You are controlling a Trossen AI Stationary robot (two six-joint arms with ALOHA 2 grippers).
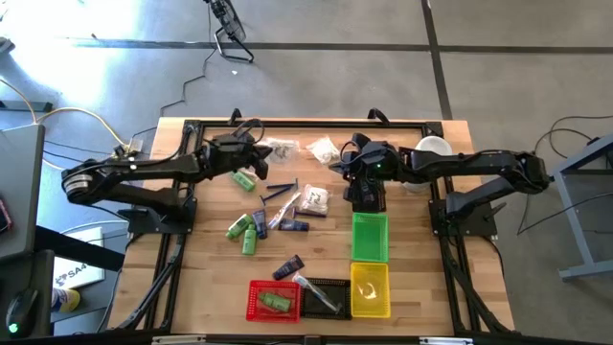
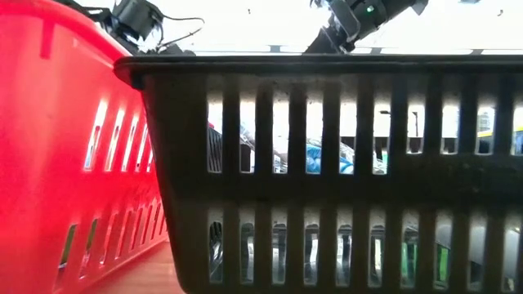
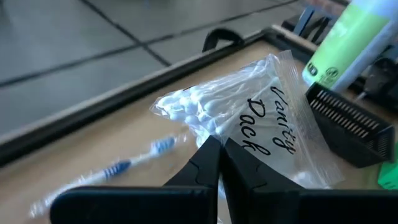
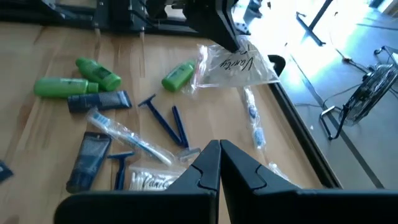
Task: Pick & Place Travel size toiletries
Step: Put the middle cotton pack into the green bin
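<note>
Left fingers: pressed together (image 3: 219, 152), pinching the lower edge of a clear "Vanity Pack" packet (image 3: 249, 112) of cotton swabs; the right wrist view shows the packet (image 4: 233, 62) hanging from the dark fingers above the surface.
Left gripper place: near the far rail of the surface (image 1: 215, 278), left of middle (image 1: 257, 151).
Right fingers: pressed together (image 4: 219, 155), nothing between them.
Right gripper place: over the middle of the surface (image 1: 356, 171), just beyond the green basket (image 1: 370, 237).
Loose toiletries: green bottles (image 4: 93, 71), navy tubes (image 4: 99, 101), blue razors (image 4: 163, 121), a wrapped toothbrush (image 4: 127, 138) and another white packet (image 1: 313, 199) lie scattered between the two arms.
Near the held packet: one wrapped toothbrush (image 3: 134, 155) lies on the wood beside it, close to the far rail; a green bottle (image 3: 348, 40) is just beside.
Near edge: red basket (image 1: 271, 300), black basket (image 1: 324, 299) and yellow basket (image 1: 370, 287) stand side by side.
Open room: bare wood at the left near corner, between the scattered items and the red basket.
White cup: (image 1: 433, 147) at the far right, beside the right arm.
</note>
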